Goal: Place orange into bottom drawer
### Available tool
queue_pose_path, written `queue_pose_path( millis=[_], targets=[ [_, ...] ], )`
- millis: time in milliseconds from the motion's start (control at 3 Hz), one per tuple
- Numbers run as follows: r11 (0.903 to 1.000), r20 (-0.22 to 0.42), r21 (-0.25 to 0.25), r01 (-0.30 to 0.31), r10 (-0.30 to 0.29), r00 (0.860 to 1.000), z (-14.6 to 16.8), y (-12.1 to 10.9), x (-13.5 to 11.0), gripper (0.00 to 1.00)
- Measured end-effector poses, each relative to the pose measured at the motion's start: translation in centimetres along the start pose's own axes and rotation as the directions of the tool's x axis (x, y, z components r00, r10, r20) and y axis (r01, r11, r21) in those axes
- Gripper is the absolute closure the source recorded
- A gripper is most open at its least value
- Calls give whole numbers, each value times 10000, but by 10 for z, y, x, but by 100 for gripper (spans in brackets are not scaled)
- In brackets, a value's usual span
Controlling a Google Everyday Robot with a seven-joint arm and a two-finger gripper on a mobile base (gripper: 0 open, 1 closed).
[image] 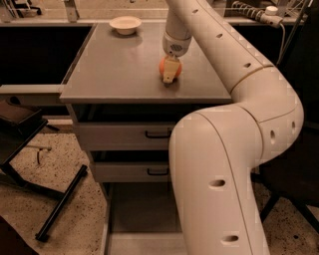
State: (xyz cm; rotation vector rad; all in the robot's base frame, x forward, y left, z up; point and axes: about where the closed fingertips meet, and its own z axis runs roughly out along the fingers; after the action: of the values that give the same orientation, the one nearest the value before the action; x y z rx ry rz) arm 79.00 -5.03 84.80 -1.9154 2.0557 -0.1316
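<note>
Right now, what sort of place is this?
Probably a lab or office workspace: a grey metal drawer cabinet, speckled floor, a power strip behind. The hand is at the orange on its top.

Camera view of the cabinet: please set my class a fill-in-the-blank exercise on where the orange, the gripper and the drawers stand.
1. The orange rests on the ____ of the cabinet, not in any drawer.
2. The gripper is down right at the ____.
3. The bottom drawer is pulled ____.
4. Each of the two upper drawers has a ____ handle.

Missing words: top; orange; open; black.
</note>
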Motion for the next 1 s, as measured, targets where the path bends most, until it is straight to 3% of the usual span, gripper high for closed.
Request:
queue_pose_path(
  millis=[333,667,1000],
  targets=[
    [9959,-54,618,-666,671,9977,-38,5,29,88],
    [9777,102,1508,-1464,1465,9892,-105,31,51,100],
    [9698,710,1665,-1784,1686,9831,-167,90,48,100]
  ],
)
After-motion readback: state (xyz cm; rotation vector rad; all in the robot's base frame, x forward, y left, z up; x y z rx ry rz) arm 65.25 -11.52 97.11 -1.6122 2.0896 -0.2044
